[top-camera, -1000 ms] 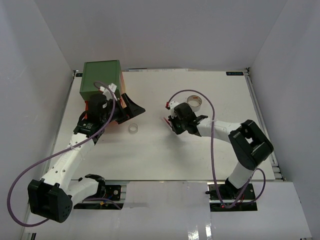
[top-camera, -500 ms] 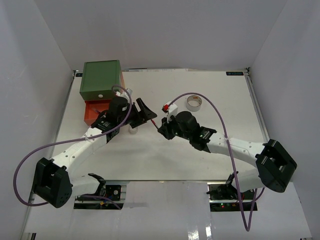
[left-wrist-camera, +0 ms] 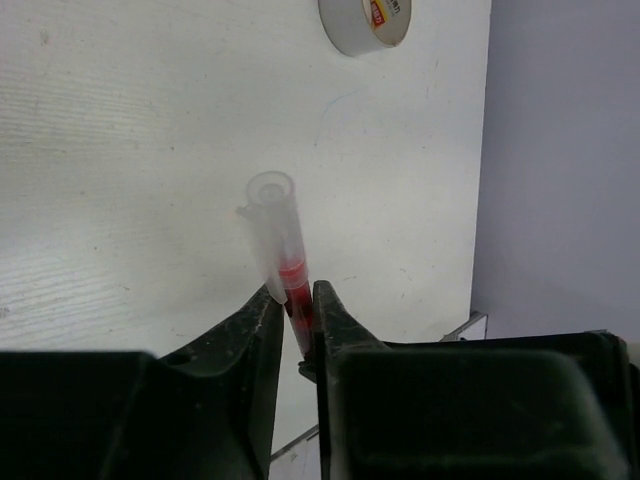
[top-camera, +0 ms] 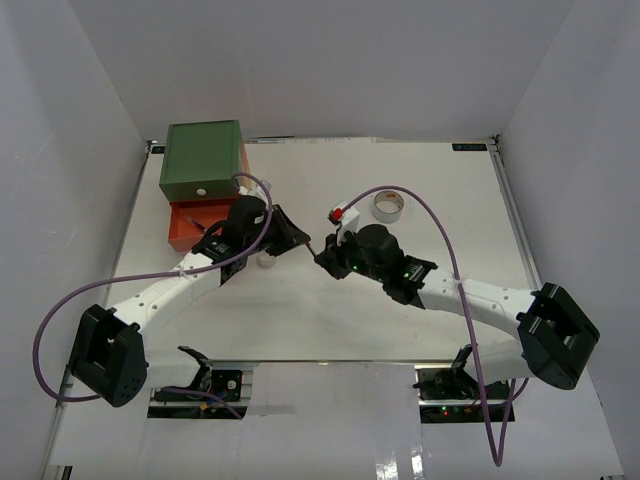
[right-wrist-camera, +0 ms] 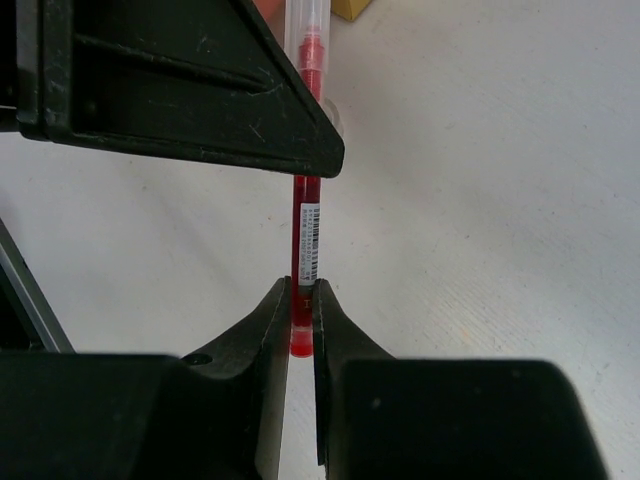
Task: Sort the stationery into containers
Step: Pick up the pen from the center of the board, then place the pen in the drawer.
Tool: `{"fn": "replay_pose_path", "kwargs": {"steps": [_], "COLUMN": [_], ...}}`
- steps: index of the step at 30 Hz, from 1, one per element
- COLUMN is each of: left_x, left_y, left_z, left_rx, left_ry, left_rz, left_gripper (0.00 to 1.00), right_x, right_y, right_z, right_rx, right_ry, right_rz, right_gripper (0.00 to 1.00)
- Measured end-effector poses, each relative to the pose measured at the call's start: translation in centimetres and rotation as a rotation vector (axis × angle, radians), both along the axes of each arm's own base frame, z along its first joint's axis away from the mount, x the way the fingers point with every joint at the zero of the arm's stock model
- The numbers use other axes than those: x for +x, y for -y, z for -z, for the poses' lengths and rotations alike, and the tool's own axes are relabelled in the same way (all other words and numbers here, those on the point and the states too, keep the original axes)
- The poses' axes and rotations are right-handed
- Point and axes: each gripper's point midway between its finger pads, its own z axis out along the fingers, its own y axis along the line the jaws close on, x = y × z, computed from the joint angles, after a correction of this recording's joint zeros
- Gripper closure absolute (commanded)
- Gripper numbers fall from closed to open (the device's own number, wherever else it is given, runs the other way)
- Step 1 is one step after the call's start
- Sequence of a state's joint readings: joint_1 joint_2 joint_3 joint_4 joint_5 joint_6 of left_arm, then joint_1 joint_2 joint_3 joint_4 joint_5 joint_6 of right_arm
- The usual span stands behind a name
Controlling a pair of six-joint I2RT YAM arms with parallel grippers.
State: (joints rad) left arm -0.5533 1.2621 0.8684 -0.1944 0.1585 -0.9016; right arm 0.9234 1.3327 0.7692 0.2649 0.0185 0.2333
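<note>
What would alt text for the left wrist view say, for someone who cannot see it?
The left tool pinches a red pen with a clear cap between two black fingers, over a white table. A pale tape roll lies at the view's top edge.

The top camera looks down from behind the arm bases over the whole white table [top-camera: 330, 310]. The left wrist camera sits close behind the left gripper [left-wrist-camera: 295, 300], facing the grey tape roll [left-wrist-camera: 365, 22]. The right wrist camera, close behind the right gripper [right-wrist-camera: 301, 295], faces the opposite way. Both share the red pen with a clear cap [left-wrist-camera: 293, 280].
</note>
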Motion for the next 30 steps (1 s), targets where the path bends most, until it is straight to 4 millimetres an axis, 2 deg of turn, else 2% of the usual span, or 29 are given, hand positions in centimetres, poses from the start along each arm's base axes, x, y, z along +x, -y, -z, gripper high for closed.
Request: {"fn": "replay_pose_path", "kwargs": {"steps": [1,6,9,10,12,13,17,18,20,23,27,30], "left_x": [0.1,0.1,0.2,0.3,0.5,0.6,1.0,1.3,2.1,3.6,4.5,4.6], "left_y": [0.1,0.4,0.4,0.3,0.0,-0.2,-1.5,-2.4,-4.2,-8.5,-14.7,-17.8], "left_z": [0.0,-0.4,-0.4,-0.4,-0.3,-0.3,-0.7,-1.3,-2.2,-3.7,-5.3,-6.1], "left_rx": [-0.002,-0.01,-0.009,-0.003,0.008,0.014,0.03,0.026,0.016,-0.007,-0.023,-0.039], "left_ry": [0.002,0.015,0.018,0.022,0.029,0.032,0.043,0.053,0.069,0.102,0.141,0.159], "left_rz": [-0.001,0.0,-0.003,-0.007,-0.021,-0.032,-0.079,-0.105,-0.159,-0.276,-0.447,-0.531], "left_gripper": [0.81,0.98,1.0,1.0,1.0,1.0,1.0,1.0,1.0,1.0,0.99,0.96], "right_x": [0.0,-0.1,-0.1,-0.2,-0.3,-0.2,-0.2,-0.2,-0.1,0.0,-0.2,-0.4], "right_y": [0.0,0.1,0.0,0.1,0.2,0.3,1.0,1.4,2.0,3.1,4.4,5.0], "right_z": [0.0,0.3,0.2,0.3,0.1,-0.1,-1.6,-2.0,-2.6,-3.1,-2.5,-1.6], "right_rx": [0.0,0.0,0.004,0.005,0.01,0.012,0.03,0.034,0.039,0.032,0.013,-0.009], "right_ry": [-0.001,-0.009,-0.008,-0.009,-0.011,-0.003,0.036,0.048,0.073,0.102,0.112,0.108], "right_rz": [0.0,0.002,0.003,0.003,0.005,0.006,0.025,0.035,0.054,0.085,0.115,0.124], "right_gripper": [0.89,0.85,0.68,0.57,0.44,0.32,0.12,0.06,0.02,0.04,0.05,0.06]}}
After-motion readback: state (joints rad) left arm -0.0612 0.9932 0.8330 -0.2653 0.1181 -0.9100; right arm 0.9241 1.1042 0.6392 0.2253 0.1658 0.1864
